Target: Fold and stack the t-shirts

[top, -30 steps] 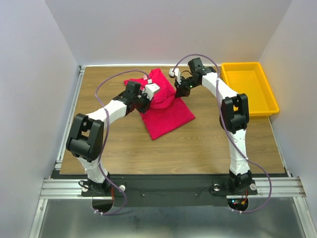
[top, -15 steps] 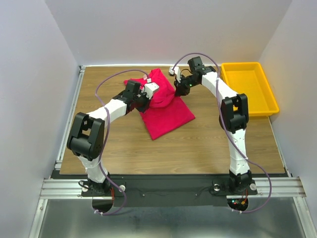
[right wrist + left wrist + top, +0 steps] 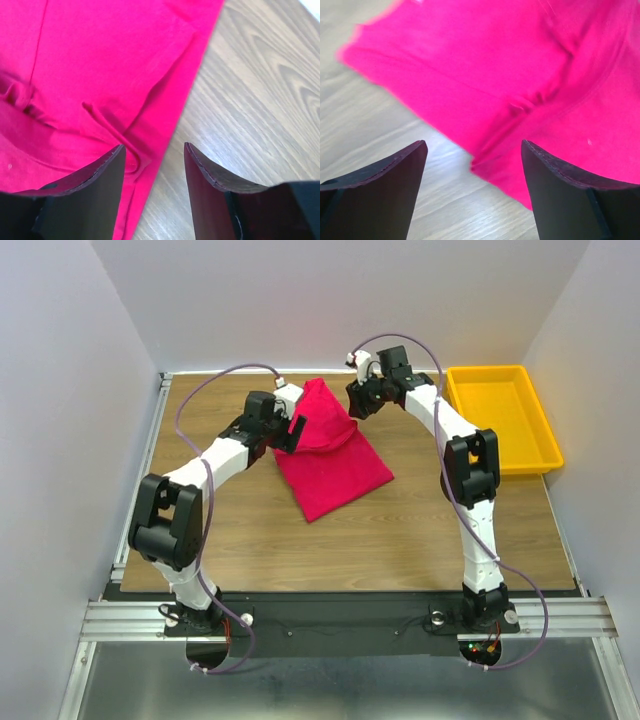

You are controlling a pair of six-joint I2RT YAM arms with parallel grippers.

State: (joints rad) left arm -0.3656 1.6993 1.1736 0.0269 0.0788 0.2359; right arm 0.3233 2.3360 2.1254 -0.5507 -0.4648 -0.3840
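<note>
A crimson-pink t-shirt (image 3: 330, 455) lies partly folded in the middle of the table, its far part doubled over into a rumpled flap (image 3: 322, 418). My left gripper (image 3: 293, 423) hovers at the shirt's left edge, open, with nothing between its fingers; its wrist view shows the shirt's hem (image 3: 520, 95) and bare wood below the gripper (image 3: 474, 147). At the shirt's far right edge my right gripper (image 3: 355, 400) is open too. In the right wrist view the cloth's folded edge (image 3: 125, 100) lies under the gripper (image 3: 152, 150), not held.
A yellow plastic tray (image 3: 500, 418) stands at the far right of the wooden table (image 3: 240, 530). White walls close in on three sides. A metal rail (image 3: 130, 615) runs along the near edge by the arm bases.
Both grippers have opened and let go of the shirt's folded flap. The left gripper has drawn back toward the far left, the right one has lifted off toward the far side.
</note>
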